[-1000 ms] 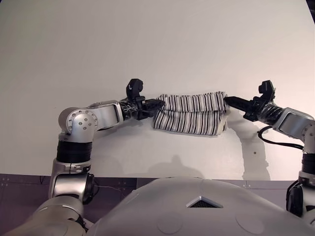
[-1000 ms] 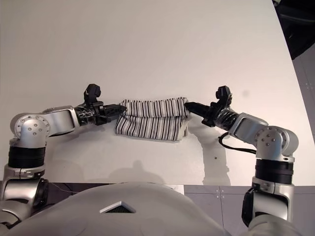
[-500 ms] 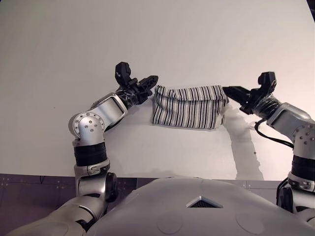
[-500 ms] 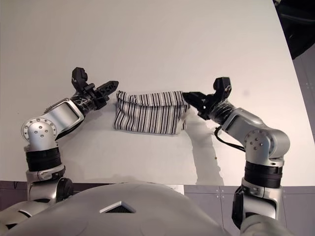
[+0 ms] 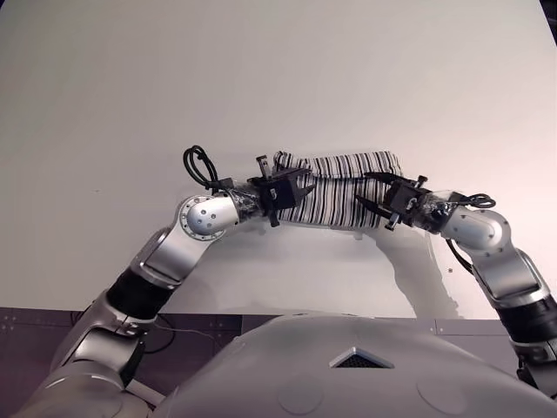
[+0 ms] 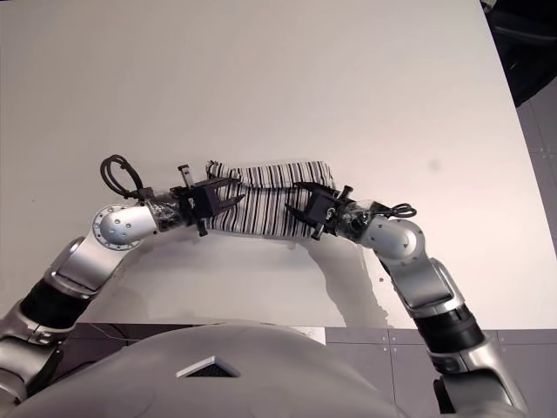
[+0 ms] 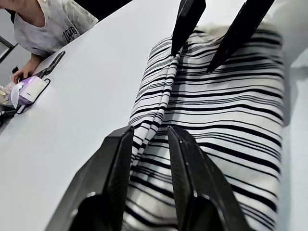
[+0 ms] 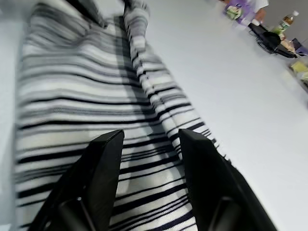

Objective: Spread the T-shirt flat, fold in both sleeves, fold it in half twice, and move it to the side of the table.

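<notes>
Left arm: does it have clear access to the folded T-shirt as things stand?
Likely yes. The left pincer hangs open right over the left end of the folded T-shirt, nothing between them. The right pincer, also open, is over the other end, apart from the left one, so it shouldn't block.

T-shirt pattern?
The T-shirt has narrow black and white stripes, which show best in the left wrist view.

A: Entry: legible text, labels, numbers, signs?
B: Nil recorded. The small purple-and-white packet [image 7: 28, 90] at the far edge of the white table [image 7: 72, 120] bears marks too small to make out; no readable print elsewhere.
</notes>
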Available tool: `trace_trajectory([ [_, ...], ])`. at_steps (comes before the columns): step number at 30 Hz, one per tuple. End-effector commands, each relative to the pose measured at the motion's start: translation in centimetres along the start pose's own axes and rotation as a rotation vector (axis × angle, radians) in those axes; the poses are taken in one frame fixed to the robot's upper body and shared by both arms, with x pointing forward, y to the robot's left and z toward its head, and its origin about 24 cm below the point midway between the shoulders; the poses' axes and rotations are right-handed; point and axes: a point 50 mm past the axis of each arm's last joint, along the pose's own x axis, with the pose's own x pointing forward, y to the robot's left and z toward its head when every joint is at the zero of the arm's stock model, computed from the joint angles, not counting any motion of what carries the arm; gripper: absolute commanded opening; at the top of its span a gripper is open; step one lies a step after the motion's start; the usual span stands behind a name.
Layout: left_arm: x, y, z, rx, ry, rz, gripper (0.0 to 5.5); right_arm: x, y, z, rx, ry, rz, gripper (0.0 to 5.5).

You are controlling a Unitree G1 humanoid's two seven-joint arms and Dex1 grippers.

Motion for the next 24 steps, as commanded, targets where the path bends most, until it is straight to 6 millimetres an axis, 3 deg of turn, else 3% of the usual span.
trace_trajectory([
  [1, 1.4, 0.4, -1.0, 0.093, 0.021, 0.015, 1.31, 1.4, -1.0, -0.6, -0.081, 0.007, -0.05, 2.08],
  [6, 2.8, 2.0, -2.1, 0.156, 0.056, 0.098, 1.31, 2.5, -2.8, -0.7, -0.147, -0.01, -0.182, 2.08],
  [10, 4.0, 4.5, -2.4, 0.18, 0.055, 0.223, 1.31, 3.4, -4.6, -0.3, -0.176, -0.039, -0.295, 2.08],
  [16, 3.8, 7.7, -1.0, 0.061, -0.045, 0.429, 1.31, 3.8, -6.3, -0.2, 0.01, -0.077, -0.419, 2.08],
  [19, 3.0, 7.8, -0.7, 0.04, -0.065, 0.467, 1.31, 3.9, -5.6, 1.1, 0.077, -0.163, -0.364, 2.08],
  [24, 0.7, 7.2, -1.5, 0.0, -0.048, 0.484, 1.31, 3.5, -1.6, 3.1, 0.353, -0.297, -0.046, 2.08],
])
